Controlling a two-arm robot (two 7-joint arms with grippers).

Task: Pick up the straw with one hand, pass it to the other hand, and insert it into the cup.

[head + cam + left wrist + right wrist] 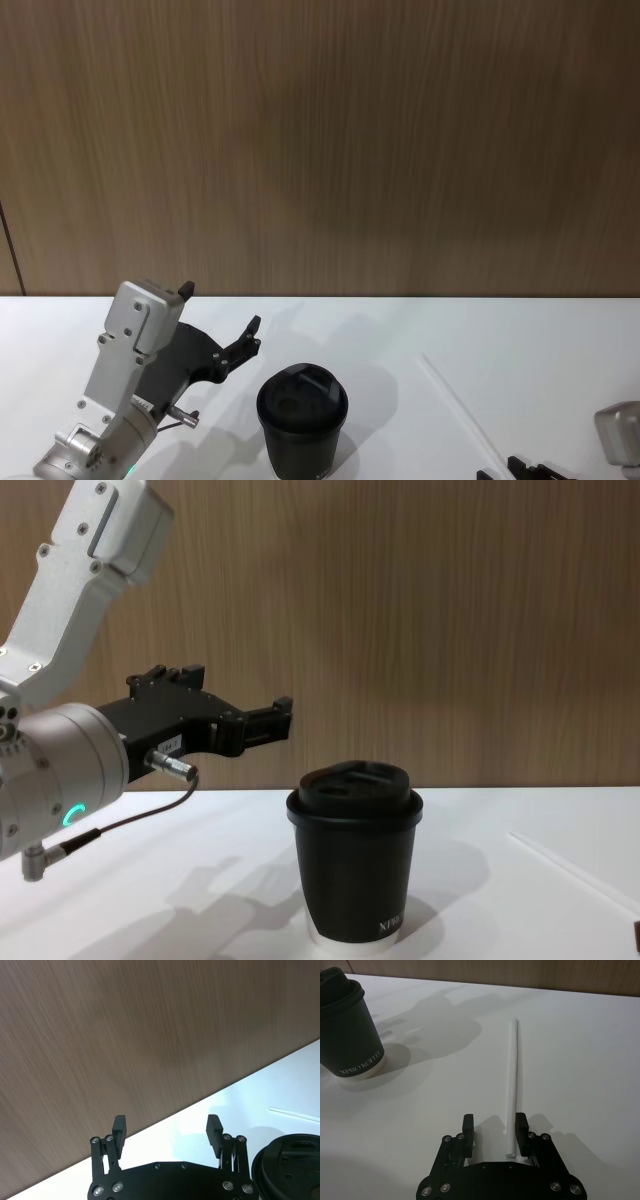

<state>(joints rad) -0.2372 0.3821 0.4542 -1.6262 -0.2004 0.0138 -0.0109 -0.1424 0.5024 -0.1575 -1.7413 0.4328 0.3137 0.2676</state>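
Right gripper (494, 1121), fingers spread, sits low over the white table (580, 1060), one end of the straw (511, 1075) lying flat between them; in the head view the cup (302, 420) stands bottom centre; left gripper (221, 308), likewise spread, hovers lower left before the wood-panelled wall (320, 140).

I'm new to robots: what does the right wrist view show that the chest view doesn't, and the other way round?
The right wrist view gives you the right end effector, open, its fingers on either side of the near end of the straw, which lies flat on the table. The chest view gives you instead the left end effector, open and up in the air to the left of the cup, on its silver arm with a green ring light and grey cable. Both share the upright lidded cup, the straw, the white table and the wood wall.
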